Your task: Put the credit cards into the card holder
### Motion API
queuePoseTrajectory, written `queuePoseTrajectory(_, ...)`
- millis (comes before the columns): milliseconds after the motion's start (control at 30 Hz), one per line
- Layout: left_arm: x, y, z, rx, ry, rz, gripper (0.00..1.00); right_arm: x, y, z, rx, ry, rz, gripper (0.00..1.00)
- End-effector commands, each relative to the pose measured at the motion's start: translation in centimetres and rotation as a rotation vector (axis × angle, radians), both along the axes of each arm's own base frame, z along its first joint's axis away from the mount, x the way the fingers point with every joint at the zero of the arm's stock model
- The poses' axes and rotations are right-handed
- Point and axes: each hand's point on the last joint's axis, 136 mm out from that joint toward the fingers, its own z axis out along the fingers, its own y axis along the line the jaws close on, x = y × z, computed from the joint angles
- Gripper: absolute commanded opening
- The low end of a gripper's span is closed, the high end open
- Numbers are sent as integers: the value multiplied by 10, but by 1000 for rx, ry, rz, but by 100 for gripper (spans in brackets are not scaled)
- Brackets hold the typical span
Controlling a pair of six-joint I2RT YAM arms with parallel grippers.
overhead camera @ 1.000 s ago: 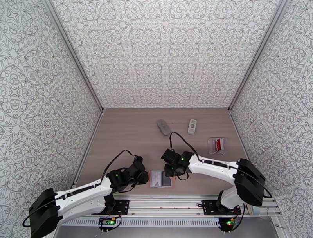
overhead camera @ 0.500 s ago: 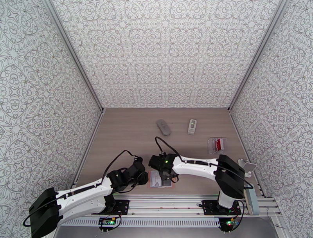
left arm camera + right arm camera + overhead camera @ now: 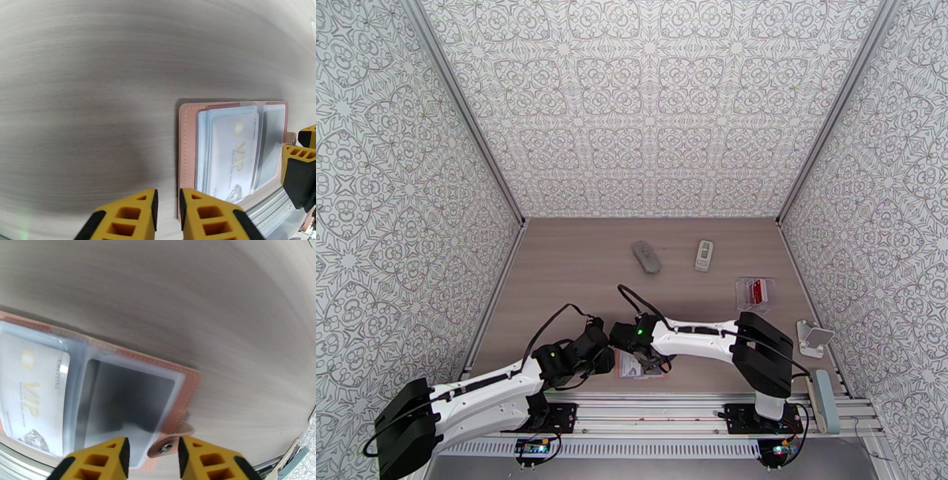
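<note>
Wood counter point(image 3: 79, 98) carries the open holder point(image 3: 185, 158), a white card point(image 3: 233, 154) sleeved inside. I see my left gripper point(image 3: 168, 205) with jaws narrow and empty, and my right gripper point(image 3: 153, 455) with jaws wider, over the tab point(image 3: 170, 439).

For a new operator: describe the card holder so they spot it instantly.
On the table, midway along its near edge, lies the card holder. It is the only pink thing, opened flat, with clear sleeves and a white VIP card inside.
</note>
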Motion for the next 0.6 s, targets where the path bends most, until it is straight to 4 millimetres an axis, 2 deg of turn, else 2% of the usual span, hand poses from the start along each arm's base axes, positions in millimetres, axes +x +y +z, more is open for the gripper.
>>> queuePoseTrajectory(0, 0, 0, -2, -5, 4, -8, 26, 3, 2, 5, -12, -24, -6, 36)
queuePoseTrajectory(567, 1, -1, -1, -5, 3, -15, 26, 6, 0, 12, -20, -46, -5, 21)
